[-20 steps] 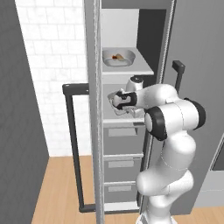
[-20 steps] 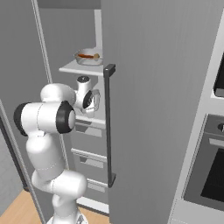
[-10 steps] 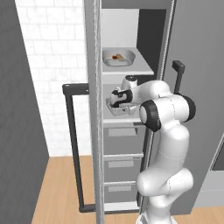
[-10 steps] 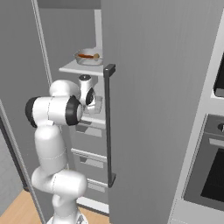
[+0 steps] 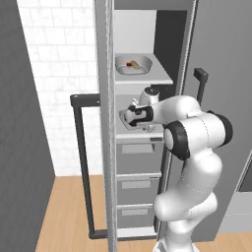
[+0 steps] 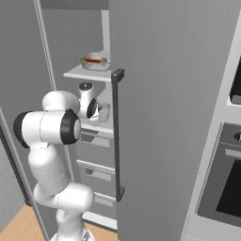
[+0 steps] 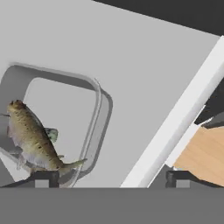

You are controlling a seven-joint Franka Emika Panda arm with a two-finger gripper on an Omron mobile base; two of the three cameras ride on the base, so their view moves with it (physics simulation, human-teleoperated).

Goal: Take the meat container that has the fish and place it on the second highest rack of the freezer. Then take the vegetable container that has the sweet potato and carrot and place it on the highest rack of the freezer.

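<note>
Change since half a second ago: arm pulled slightly back from the shelf, elbow swung outward.

Left base view: pincer (image 5: 132, 116) over the fish container (image 5: 129, 121), which rests on the second-highest rack (image 5: 157, 132); vegetable bowl (image 5: 132, 65) on the highest rack.

Right base view: same container (image 6: 103, 112) beside the wrist.

Hand view: fingertips (image 7: 43, 177) spread, one beside the container rim (image 7: 99, 114), fish (image 7: 30, 136) inside; placement apparently complete, released.

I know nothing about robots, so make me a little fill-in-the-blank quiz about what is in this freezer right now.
1. The container under the gripper holds a ____.
2. The bowl with orange food sits on the rack ____ the fish container's rack.
3. Below the arm, the freezer has closed ____.

Missing words: fish; above; drawers
</note>
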